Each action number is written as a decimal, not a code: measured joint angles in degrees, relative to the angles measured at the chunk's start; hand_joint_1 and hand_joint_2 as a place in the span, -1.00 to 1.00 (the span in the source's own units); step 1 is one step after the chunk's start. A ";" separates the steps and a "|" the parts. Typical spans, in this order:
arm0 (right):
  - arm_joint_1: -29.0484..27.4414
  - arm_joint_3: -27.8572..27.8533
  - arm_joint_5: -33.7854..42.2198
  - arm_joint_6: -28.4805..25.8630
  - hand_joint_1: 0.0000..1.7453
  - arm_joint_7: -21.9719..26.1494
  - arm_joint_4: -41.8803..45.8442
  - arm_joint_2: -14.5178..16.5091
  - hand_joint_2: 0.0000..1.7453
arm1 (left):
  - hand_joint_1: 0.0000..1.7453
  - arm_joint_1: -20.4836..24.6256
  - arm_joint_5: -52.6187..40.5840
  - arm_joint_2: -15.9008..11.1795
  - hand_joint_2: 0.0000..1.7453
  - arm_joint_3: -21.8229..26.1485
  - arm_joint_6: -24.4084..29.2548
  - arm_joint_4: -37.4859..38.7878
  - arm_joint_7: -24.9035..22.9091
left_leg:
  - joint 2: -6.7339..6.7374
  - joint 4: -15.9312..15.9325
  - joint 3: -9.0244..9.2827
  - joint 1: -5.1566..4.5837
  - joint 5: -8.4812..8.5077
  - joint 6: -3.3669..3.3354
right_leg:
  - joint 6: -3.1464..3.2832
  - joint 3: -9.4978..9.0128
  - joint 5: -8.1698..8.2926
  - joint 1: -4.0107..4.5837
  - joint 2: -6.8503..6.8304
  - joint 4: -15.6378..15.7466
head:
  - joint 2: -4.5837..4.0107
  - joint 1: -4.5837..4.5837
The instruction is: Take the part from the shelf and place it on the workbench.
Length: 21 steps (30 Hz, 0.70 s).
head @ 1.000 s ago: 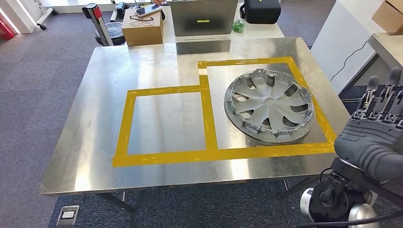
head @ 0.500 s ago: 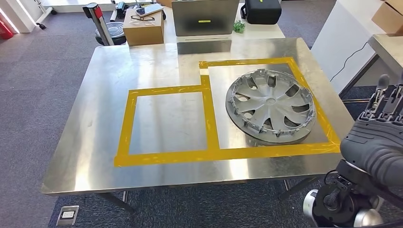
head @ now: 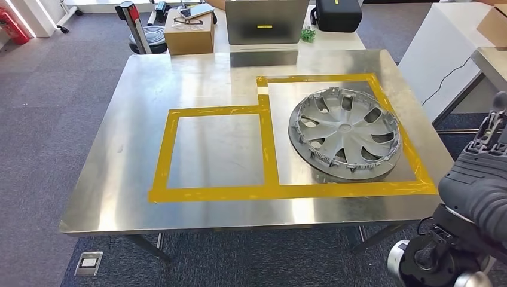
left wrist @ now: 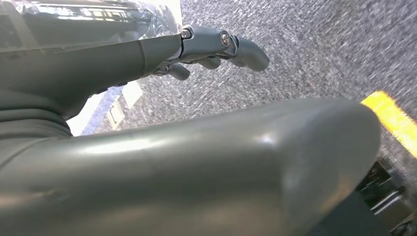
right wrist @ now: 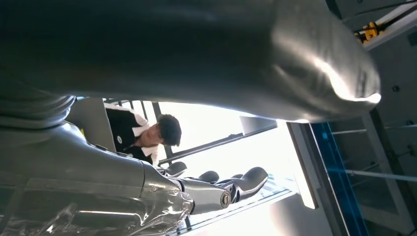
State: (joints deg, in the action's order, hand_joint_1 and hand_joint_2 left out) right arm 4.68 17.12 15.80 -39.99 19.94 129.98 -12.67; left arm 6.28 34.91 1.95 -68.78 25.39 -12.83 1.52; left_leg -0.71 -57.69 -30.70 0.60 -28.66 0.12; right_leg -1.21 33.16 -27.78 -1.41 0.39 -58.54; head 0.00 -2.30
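Placing step, by the look of it, done: part [head: 344, 133], a silver wheel cover, lying flat on the steel table [head: 197, 72], inside the right-hand square of the yellow tape outline [head: 269, 149], at about 3 o'clock from the table's middle. No hand touching it. Right hand [head: 487, 173] raised at 4 o'clock of the head view, just off the table's right edge and apart from the part, fingers upright. Seen from the right wrist, fingers [right wrist: 246, 179] loosely curled with gaps between, nothing held. Left hand [left wrist: 147, 147] hanging over grey carpet, fingers [left wrist: 216, 42] likewise loosely bent, holding nothing.

Next move, judged from this: drawing the right arm clear and down without brushing the table's edge or nudging the part; otherwise nothing left to carry.

Against the earlier frames: whole scene slid slightly rightward and up, so the camera moved, not the table. Part unmoved within its square. Right hand further toward 4 o'clock and lower, more of it cut by the frame edge, farther from the part than a second ago.

Beyond the table, at 12 o'clock: cardboard box [head: 190, 34], laptop [head: 266, 21].
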 joint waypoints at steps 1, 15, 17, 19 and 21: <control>0.00 0.04 -0.14 0.00 -1.00 -0.01 0.01 0.02 -1.00 | -1.00 0.02 0.02 -0.03 -1.00 0.00 -0.07 0.00 -0.08 | 0.00 -0.16 -0.29 -0.08 0.11 0.35 | 0.50 0.27 0.01 0.11 0.09 -0.11 | 0.00 0.05; 0.45 0.27 -1.69 0.12 -1.00 -0.62 -0.02 0.60 -1.00 | -1.00 0.35 0.44 -0.16 -1.00 0.05 -0.19 0.00 -0.25 | 0.13 0.68 4.47 -0.65 -4.15 -0.32 | 2.26 4.87 4.58 0.98 -0.59 -0.14 | 0.00 2.16; 0.54 0.34 -1.78 0.13 -1.00 -0.70 -0.02 0.69 -1.00 | -1.00 0.38 0.48 -0.15 -1.00 0.05 -0.21 0.00 -0.31 | 0.13 1.22 4.13 -1.05 -3.36 -0.86 | 1.46 4.83 5.48 0.76 -0.70 0.28 | 0.00 2.15; 0.54 0.43 -1.95 0.13 -1.00 -0.76 -0.02 0.74 -1.00 | -1.00 0.34 0.54 -0.19 -1.00 0.06 -0.23 0.00 -0.44 | 0.32 1.60 3.44 -0.92 -1.97 -1.57 | 0.81 5.20 4.82 0.59 -0.66 0.10 | 0.00 2.27; 0.56 0.54 -2.15 0.13 -1.00 -0.92 -0.03 0.74 -1.00 | -1.00 0.41 0.57 -0.21 -1.00 0.07 -0.26 0.00 -0.54 | 0.57 1.92 2.09 -0.64 -0.44 -2.10 | 0.39 6.44 -0.01 0.53 -0.59 -3.79 | 0.00 1.98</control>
State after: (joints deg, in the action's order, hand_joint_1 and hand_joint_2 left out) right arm 5.24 17.66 13.65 -39.87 19.02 129.96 -11.93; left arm 6.69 35.48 1.74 -68.72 25.13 -12.83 0.98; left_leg -0.14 -55.78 -28.61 -0.04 -29.10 -1.98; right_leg -0.82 39.60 -27.78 -0.88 -0.21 -62.32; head 0.00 -0.31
